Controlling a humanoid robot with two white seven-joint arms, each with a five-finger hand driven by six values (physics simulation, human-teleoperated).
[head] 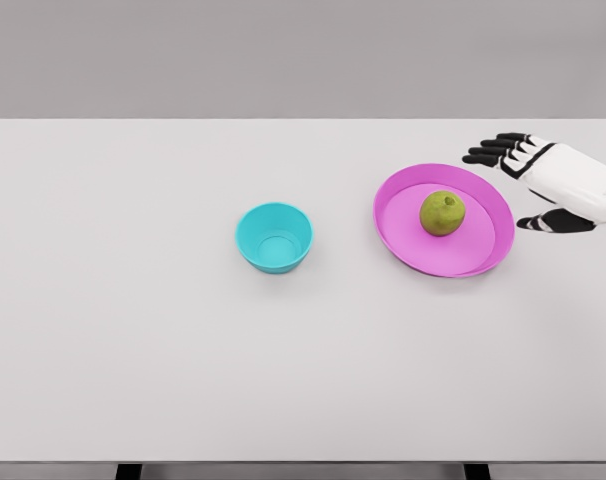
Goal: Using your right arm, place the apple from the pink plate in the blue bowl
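A green apple [442, 213] sits in the pink plate [403, 240] on the right half of the table. To its left, apart from the plate, stands the blue bowl [274, 237], with nothing inside. My right hand [513, 185] hovers just right of the plate's rim, open, with black fingers [495, 151] spread above and the thumb [553, 223] below. It touches neither apple nor plate. My left arm does not show.
The white table [133, 300] stretches wide around both dishes. Its front edge runs along the bottom of the picture, and a grey wall stands behind the far edge.
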